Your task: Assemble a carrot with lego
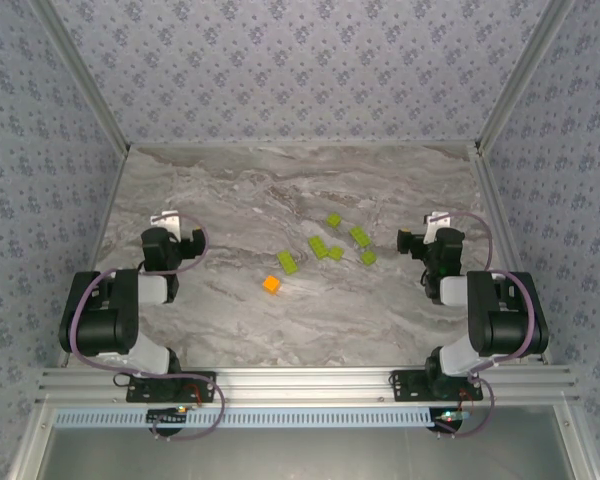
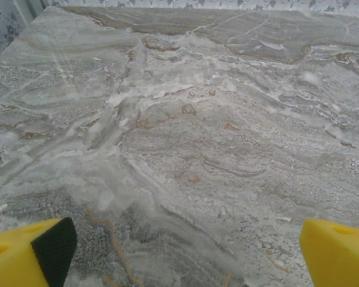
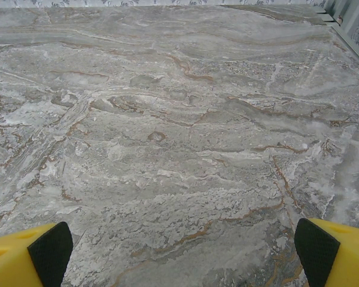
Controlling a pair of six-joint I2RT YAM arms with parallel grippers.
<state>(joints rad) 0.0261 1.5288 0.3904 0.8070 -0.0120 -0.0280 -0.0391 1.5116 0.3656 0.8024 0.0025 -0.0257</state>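
Observation:
The lego lies loose in the middle of the marble table (image 1: 230,190). One orange brick (image 1: 271,284) sits nearest the arms. Several lime-green bricks spread behind and to its right, among them one at the left (image 1: 287,262), one at the back (image 1: 334,220) and one at the right (image 1: 368,257). All lie apart, none joined; no built carrot is in view. My left gripper (image 1: 172,224) (image 2: 185,254) hovers at the table's left, open, its yellow fingers (image 2: 24,257) wide over bare marble. My right gripper (image 1: 435,228) (image 3: 182,251) stands open at the right, fingers (image 3: 30,257) likewise spread with nothing between them.
Patterned walls enclose the table on three sides, with metal rails (image 1: 495,110) along the side edges. An aluminium frame (image 1: 300,382) carries both arm bases at the near edge. The bricks lie between the two grippers, closer to the right one.

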